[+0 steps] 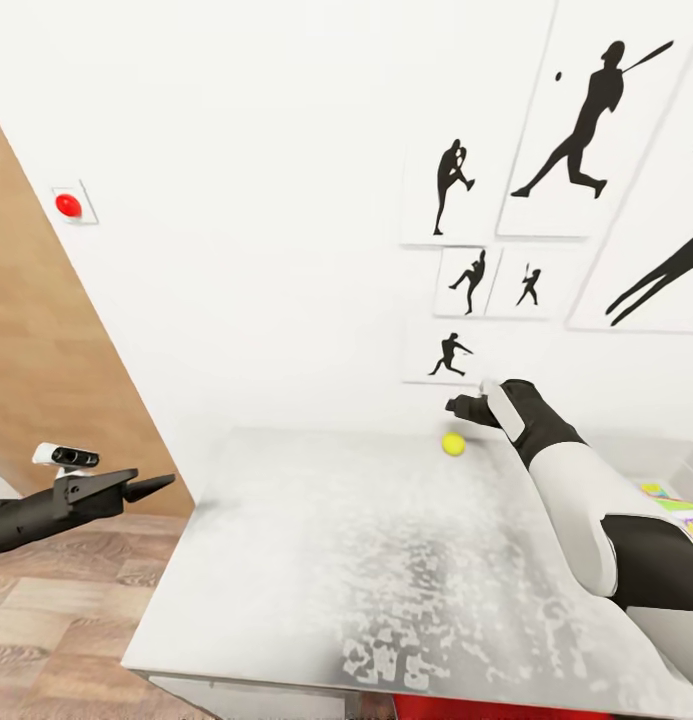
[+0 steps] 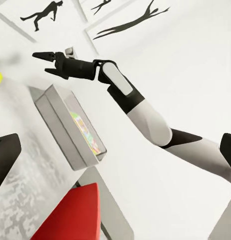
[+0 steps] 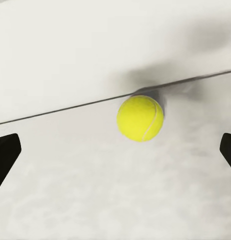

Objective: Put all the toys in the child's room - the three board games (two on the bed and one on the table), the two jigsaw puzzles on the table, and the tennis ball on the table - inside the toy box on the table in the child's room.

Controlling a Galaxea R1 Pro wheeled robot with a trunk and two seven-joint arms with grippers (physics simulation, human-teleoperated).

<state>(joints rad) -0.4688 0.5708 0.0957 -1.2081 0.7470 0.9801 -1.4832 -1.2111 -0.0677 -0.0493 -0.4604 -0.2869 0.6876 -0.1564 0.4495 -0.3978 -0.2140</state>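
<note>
The tennis ball is a small yellow-green sphere resting on the light-grey table close to the wall. My right gripper hovers just above and behind it, open, with nothing between its fingers. In the right wrist view the tennis ball lies ahead of the open right gripper, centred between the two dark fingertips. The grey toy box stands at the table's right edge with colourful printed toys inside it. My left gripper hangs open beyond the table's left edge, over the floor.
Black sports silhouette pictures hang on the white wall behind the table. A red button is on the wall beside a wood panel. The red chair stands at the table's near edge, close to the toy box.
</note>
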